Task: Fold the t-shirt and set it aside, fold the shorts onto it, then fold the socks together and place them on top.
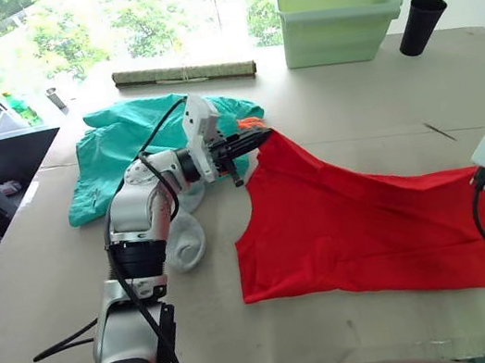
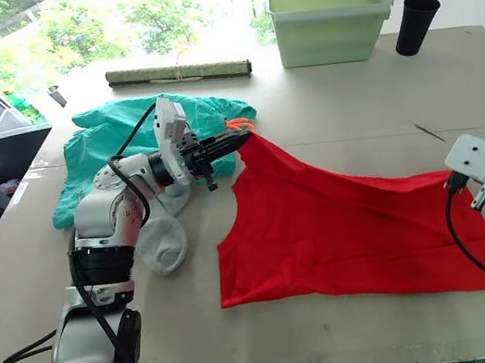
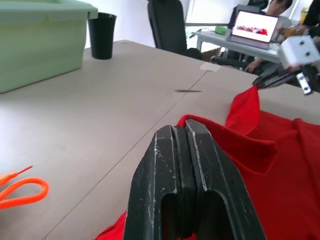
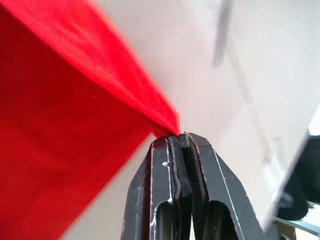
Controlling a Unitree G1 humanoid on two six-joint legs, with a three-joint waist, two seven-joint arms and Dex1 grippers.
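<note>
The bright red fabric t-shirt (image 1: 362,217) lay spread beside the teal-green fabric shorts (image 1: 114,143); the left gripper (image 1: 263,137) pinched its corner nearest them; the right gripper (image 4: 181,137) clamped the far corner.

Matt red cloth t-shirt (image 1: 362,217)

Left gripper (image 1: 263,136) fingers clamped; right gripper (image 4: 181,137) fingers clamped.
</note>
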